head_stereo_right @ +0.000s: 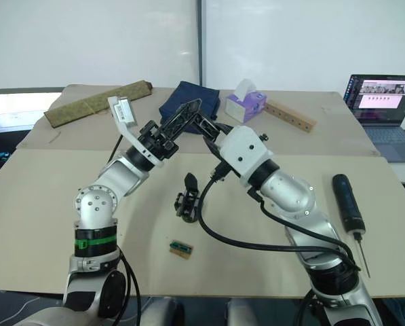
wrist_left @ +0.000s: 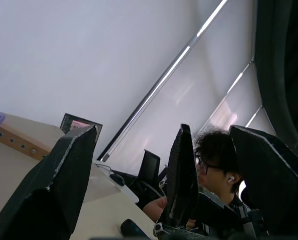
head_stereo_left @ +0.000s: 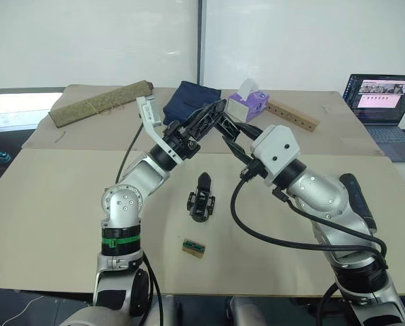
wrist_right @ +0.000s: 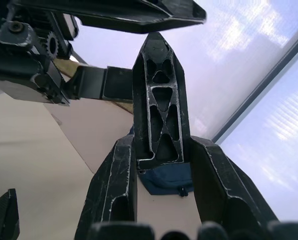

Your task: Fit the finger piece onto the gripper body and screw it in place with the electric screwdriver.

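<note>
Right tool [wrist_right: 158,150]: we see it clamped on the finger piece [wrist_right: 158,100]
Left tool [wrist_left: 139,175]: spread wide, holding nothing
Electric screwdriver [head_stereo_right: 348,202]: on worktop [head_stereo_right: 53,204]

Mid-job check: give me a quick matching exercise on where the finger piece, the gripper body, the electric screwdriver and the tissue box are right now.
Things:
1. finger piece
2. gripper body
3. electric screwdriver
4. tissue box

Places:
A. lying on the table on the robot's right, outside the right arm
B. held up in the air, clamped in the right gripper
C. at the far side of the table, next to the dark blue cloth
D. resting on the table in the middle, between the two arms

Pairs: 1-B, 2-D, 3-A, 4-C
</note>
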